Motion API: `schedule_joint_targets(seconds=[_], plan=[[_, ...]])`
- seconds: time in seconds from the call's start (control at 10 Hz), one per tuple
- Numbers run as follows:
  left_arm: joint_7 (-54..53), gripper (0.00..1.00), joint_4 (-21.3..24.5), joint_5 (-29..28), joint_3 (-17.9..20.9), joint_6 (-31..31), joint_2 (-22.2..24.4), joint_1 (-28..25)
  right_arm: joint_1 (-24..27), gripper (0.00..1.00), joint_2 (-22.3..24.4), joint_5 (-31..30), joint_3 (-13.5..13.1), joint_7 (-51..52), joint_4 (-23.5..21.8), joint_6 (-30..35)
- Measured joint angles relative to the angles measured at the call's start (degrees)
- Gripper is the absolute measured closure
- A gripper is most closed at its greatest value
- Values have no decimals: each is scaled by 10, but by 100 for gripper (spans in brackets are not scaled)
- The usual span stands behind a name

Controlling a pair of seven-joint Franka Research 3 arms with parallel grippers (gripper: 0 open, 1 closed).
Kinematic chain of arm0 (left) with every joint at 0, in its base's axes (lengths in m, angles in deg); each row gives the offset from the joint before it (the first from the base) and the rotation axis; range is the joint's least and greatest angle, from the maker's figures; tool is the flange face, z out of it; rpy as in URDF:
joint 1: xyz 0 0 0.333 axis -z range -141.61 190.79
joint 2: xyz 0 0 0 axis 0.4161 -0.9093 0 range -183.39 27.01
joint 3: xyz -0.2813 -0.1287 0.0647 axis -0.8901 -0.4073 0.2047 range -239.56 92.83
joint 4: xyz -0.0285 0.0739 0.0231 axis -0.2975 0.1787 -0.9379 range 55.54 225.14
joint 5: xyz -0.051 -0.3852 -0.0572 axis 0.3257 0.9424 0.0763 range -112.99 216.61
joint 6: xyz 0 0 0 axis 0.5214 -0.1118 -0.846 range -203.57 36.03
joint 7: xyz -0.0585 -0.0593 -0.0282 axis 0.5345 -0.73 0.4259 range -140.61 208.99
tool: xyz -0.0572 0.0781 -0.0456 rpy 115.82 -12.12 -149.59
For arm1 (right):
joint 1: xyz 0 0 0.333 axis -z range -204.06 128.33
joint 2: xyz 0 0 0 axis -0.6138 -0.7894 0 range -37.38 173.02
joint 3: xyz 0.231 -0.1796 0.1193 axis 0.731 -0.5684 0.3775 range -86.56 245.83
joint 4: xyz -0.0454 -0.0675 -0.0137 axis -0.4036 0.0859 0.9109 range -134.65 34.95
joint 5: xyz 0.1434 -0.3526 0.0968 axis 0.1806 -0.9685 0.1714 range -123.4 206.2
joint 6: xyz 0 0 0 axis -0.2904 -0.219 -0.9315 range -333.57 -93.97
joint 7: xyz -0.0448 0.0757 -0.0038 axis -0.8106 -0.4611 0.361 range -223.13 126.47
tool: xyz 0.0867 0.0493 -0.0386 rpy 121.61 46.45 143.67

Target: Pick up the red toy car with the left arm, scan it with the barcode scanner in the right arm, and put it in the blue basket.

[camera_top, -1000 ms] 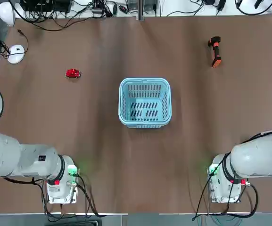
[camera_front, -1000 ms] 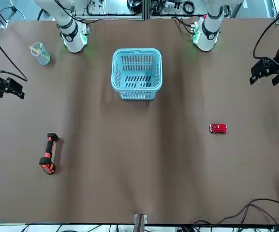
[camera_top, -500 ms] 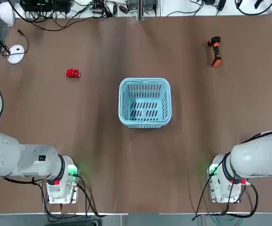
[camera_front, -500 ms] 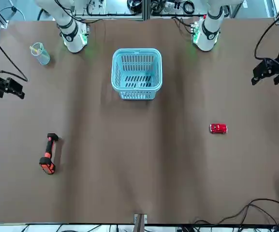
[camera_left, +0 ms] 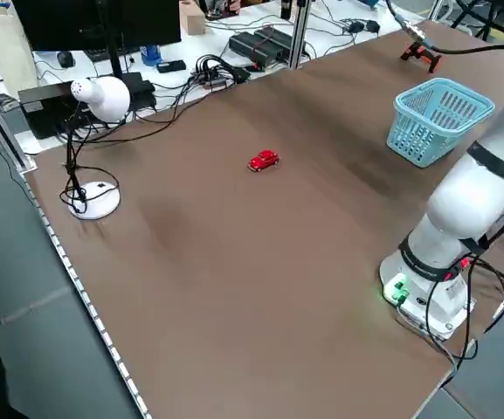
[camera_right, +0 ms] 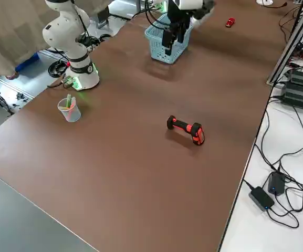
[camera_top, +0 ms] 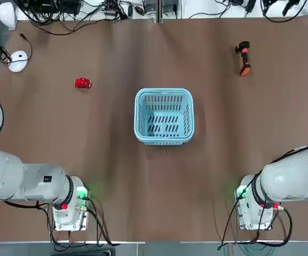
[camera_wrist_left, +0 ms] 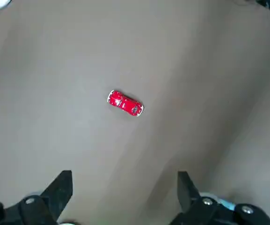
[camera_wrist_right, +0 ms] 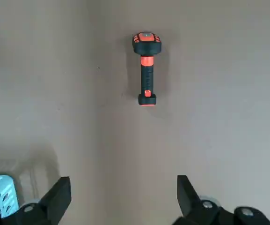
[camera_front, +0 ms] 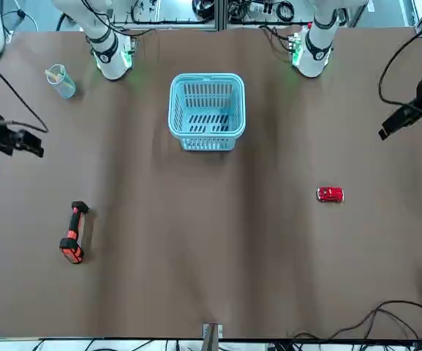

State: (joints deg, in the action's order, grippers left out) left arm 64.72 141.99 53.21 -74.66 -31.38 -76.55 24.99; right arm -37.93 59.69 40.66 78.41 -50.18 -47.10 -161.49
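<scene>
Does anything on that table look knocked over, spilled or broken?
No, nothing stands out: the red toy car sits on its wheels, the basket is upright, and the barcode scanner lies flat, apparently undamaged.

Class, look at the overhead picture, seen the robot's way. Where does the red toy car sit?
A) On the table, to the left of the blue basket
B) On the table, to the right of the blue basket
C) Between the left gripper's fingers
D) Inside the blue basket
A: the car rests on the table, left of the basket.

A robotics lab — paired white robot arms (camera_top: 25,173), bundled cables (camera_top: 63,24), monitor (camera_left: 99,22).
</scene>
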Motion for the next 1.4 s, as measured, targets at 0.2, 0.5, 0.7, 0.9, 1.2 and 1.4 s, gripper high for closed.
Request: schedule_joint_targets(seconds=[0.2,0.5,0.7,0.9,1.2,1.4], plan=[[126,0,45,0,0,-49,-3,0,-4,1,-54,18,0,0,-7,-53],[238,0,155,0,1,-156,-18,-9,-2,3,-134,27,-1,0,-8,-138],[288,0,203,0,2,-215,-45,-16,3,3,-167,27,-2,5,-8,-177],[318,0,247,0,3,-275,-68,-38,16,5,-195,27,-5,24,-8,-207],[399,0,294,1,9,-358,-116,-44,35,5,-238,26,-6,48,-8,-262],[444,0,297,1,8,-403,-160,-42,35,5,-268,24,-6,49,-10,-298]])
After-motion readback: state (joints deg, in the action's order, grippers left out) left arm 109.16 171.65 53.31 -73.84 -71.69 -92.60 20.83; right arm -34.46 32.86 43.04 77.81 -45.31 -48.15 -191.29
